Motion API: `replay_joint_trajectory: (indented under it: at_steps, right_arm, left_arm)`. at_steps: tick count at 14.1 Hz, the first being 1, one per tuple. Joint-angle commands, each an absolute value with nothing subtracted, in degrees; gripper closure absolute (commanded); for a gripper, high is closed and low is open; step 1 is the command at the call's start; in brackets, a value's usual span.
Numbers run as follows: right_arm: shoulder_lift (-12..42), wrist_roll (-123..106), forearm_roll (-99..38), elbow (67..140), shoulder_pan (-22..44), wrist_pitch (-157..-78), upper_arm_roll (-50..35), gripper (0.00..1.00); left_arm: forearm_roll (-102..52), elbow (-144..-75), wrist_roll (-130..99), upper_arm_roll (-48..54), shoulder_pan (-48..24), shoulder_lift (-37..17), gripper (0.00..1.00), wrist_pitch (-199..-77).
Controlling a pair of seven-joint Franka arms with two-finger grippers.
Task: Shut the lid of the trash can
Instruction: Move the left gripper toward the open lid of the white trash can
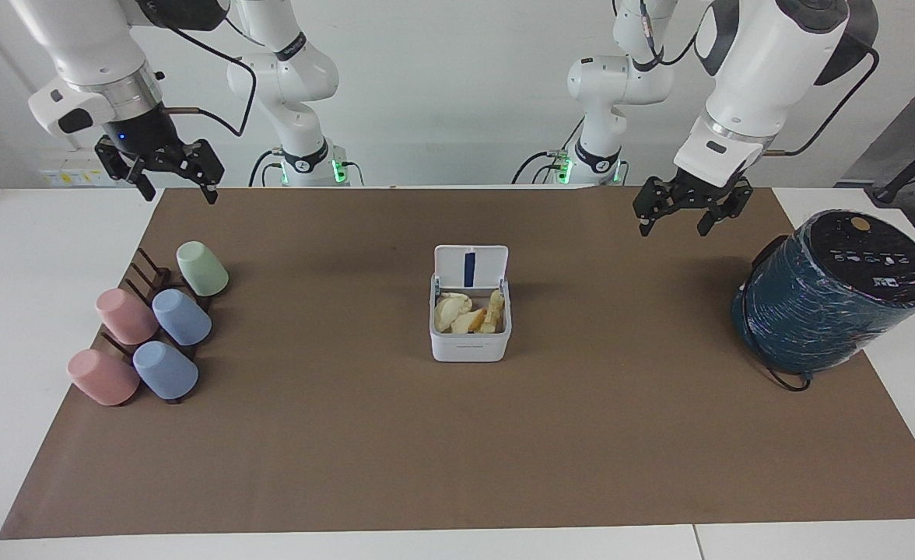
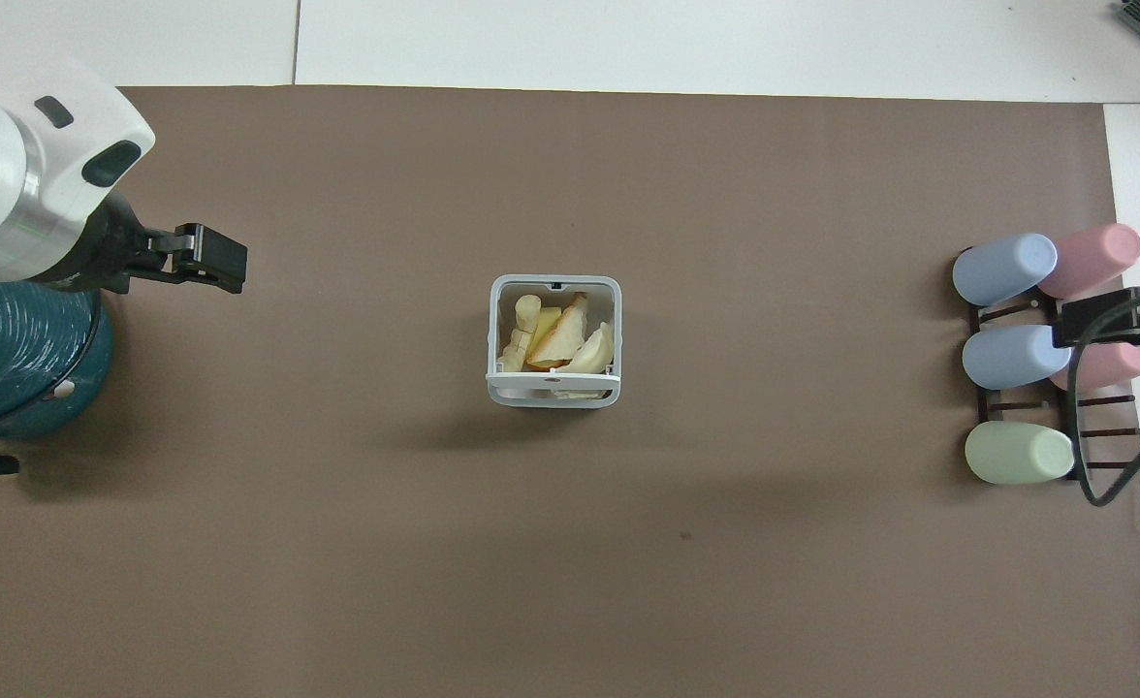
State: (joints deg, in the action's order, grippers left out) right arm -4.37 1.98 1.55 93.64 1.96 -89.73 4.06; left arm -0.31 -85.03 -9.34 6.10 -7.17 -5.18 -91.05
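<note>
Bright, even light; soft shadows.

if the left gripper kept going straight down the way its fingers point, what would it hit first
Most likely bare brown mat. The left gripper hangs open and empty, between the teal cylinder and the trash can, over neither; depth is uncertain.
</note>
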Motion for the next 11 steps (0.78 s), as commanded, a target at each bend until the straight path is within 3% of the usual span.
replay_joint_trajectory:
  at_steps: [1,6,7,11]
  right_arm:
    - [-4.66,1.23,1.93,93.96,1.76,-89.03,3.69,0.0]
    - [-4.66,1.23,1.85,93.96,1.76,-89.03,3.69,0.0]
    - [-4.66,1.23,1.85,93.96,1.76,-89.03,3.69,0.0]
    - [-4.66,1.23,1.85,93.96,1.76,-89.03,3.69,0.0]
  left_arm:
    - [-0.09,-84.46,-8.88,6.15,-7.56,-5.19,0.0,-89.74]
    - [-0.44,-87.7,-12.98,6.15,-11.59,-3.61,0.01,-90.17]
    - [-0.53,-88.58,-16.14,6.24,-13.17,-3.34,0.08,-90.61]
    - [-4.22,-92.8,-23.36,6.24,-16.77,-1.24,0.58,-92.8]
